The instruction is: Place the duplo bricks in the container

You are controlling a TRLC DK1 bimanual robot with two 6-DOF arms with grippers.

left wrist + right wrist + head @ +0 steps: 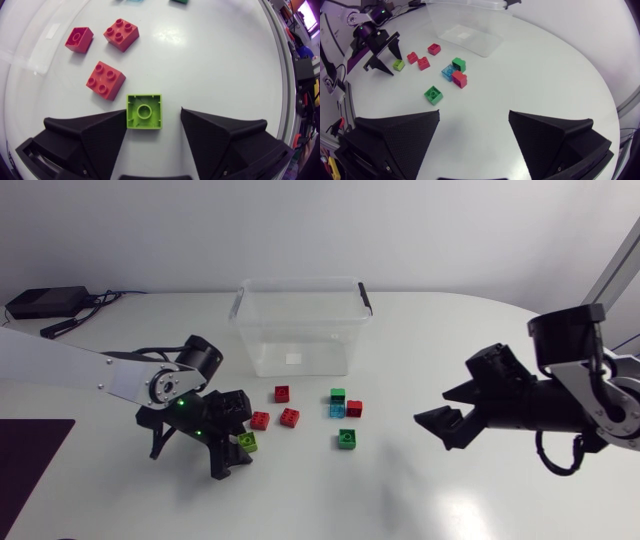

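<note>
One brick at a time, straddling the upturned lime brick (144, 111) on the tabletop (400, 500) with the left tool (152, 117) spread wide, gripping nothing yet, seemingly for closing on its sides, while holding the right tool (474, 112) open even wider and empty, well apart from the container (245, 330).

head: overhead, whole table (400, 500) | left wrist: close, downward | right wrist: farther, oblique | shared: bricks (289, 417), perhaps container (300, 330)
</note>
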